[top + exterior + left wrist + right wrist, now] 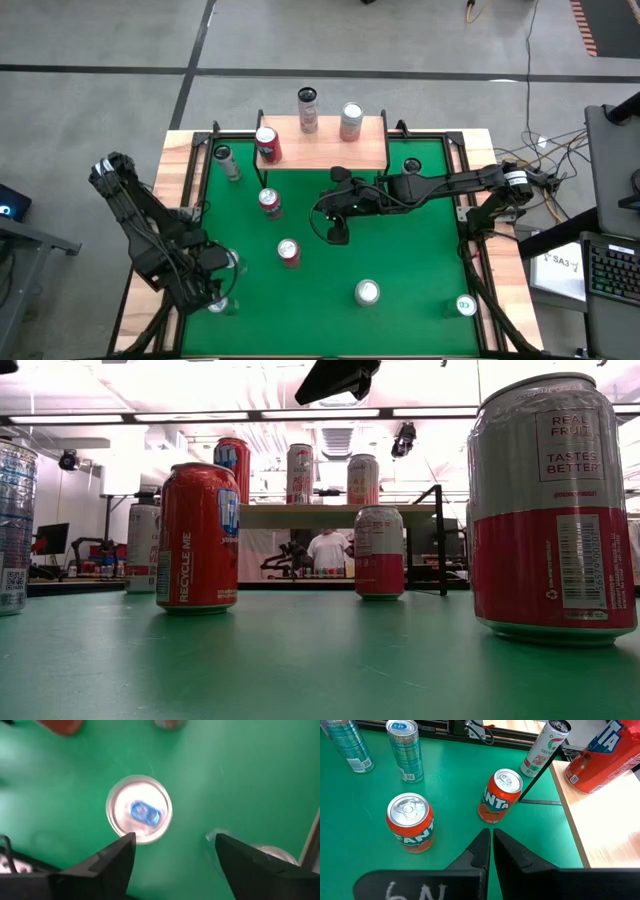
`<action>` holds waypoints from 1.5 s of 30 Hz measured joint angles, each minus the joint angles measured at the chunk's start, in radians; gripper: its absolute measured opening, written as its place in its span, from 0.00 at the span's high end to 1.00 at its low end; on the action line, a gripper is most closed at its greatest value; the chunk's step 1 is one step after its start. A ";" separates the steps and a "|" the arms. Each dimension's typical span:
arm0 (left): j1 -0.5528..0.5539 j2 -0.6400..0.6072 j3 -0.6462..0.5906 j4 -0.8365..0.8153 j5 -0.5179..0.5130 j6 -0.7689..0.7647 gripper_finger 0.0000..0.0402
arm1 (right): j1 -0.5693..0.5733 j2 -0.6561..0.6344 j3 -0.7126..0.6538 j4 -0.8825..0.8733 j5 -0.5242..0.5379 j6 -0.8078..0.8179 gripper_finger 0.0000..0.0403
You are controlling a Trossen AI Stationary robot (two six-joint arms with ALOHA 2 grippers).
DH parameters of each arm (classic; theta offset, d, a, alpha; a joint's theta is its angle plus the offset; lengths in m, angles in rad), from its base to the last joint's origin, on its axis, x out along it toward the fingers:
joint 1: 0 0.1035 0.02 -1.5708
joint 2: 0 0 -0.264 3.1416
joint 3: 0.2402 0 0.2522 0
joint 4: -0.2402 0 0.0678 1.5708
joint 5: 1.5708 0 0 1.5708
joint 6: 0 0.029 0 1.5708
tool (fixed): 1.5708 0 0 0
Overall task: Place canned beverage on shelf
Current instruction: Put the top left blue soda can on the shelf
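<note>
From above I see the green table (400,260) scattered with cans: two red ones mid-table (269,202) (288,252), a silver-topped one (367,292) toward the near edge, a green-topped one (465,305) in the near right corner and a slim one (229,163) by the far left edge. The shelf (330,150) stands at the far edge and carries three cans: a red one (267,145), a slim dark-topped one (307,109) and a silver one (351,121). My right gripper (336,232) hangs over mid-table just in front of the shelf. My left gripper (222,285) sits in the near left corner, right over two cans there.

At table level, a red can (198,537) reads "RECYCLE ME". A big can (552,510) close on the right reads "REAL FRUIT TASTES BETTER". The shelf's top (345,515) shows behind, and a person (327,549) stands far back.

The left wrist looks down on a blue-tabbed can top (139,810) between spread fingers (117,860), which touch nothing.

The right wrist shows two orange FANTA cans (411,822) (500,796) ahead of its fingers (479,851), pressed together and empty.
</note>
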 joint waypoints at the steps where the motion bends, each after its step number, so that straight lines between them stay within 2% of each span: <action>1: 0.001 0.000 0.000 -0.003 -0.021 0.001 0.34 | 0.000 0.000 0.000 0.000 0.000 0.000 0.97; 10: 0.009 0.001 -0.001 -0.042 -0.127 0.002 0.33 | 0.000 0.000 0.000 -0.001 0.000 0.000 0.97; 21: 0.013 0.006 -0.044 -0.031 -0.158 -0.046 0.33 | 0.000 0.000 -0.002 -0.001 0.000 -0.016 0.97; 29: 0.013 0.006 -0.098 0.048 -0.161 -0.056 0.34 | 0.000 0.002 -0.002 -0.001 -0.001 -0.015 0.97; 45: 0.014 0.005 -0.176 0.122 -0.256 -0.091 0.34 | 0.000 0.002 -0.003 -0.001 -0.001 -0.001 0.97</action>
